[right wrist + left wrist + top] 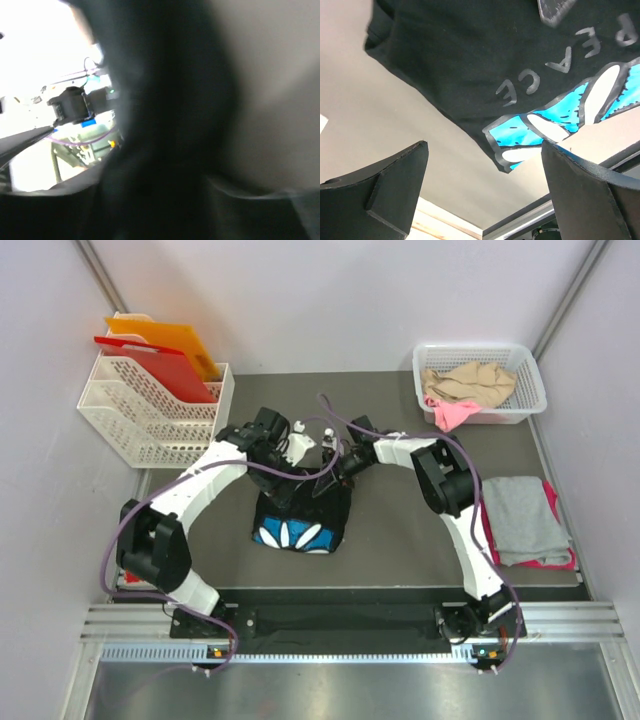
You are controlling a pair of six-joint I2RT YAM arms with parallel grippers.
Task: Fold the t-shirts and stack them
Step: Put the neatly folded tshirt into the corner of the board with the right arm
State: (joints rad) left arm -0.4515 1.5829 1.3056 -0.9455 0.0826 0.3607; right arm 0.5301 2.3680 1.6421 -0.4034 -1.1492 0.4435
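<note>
The left gripper point(484, 150) hangs with jaws spread wide and empty over the black t-shirt point(303, 512), at its far edge. The right gripper point(337, 462) is beside it at that edge. Its own camera gives mostly blurred dark cloth, so its grip cannot be told. Grey lettering point(559, 65) on the shirt reads "PEACE" above a blue-and-white daisy print point(560, 122). Right of the shirt, a grey t-shirt point(522, 520) covers most of a magenta t-shirt point(540, 563). Behind the grey t-shirt and a little to its left, a white basket point(528, 400) holds a bunched beige t-shirt point(470, 383) and a pink t-shirt point(452, 415).
</note>
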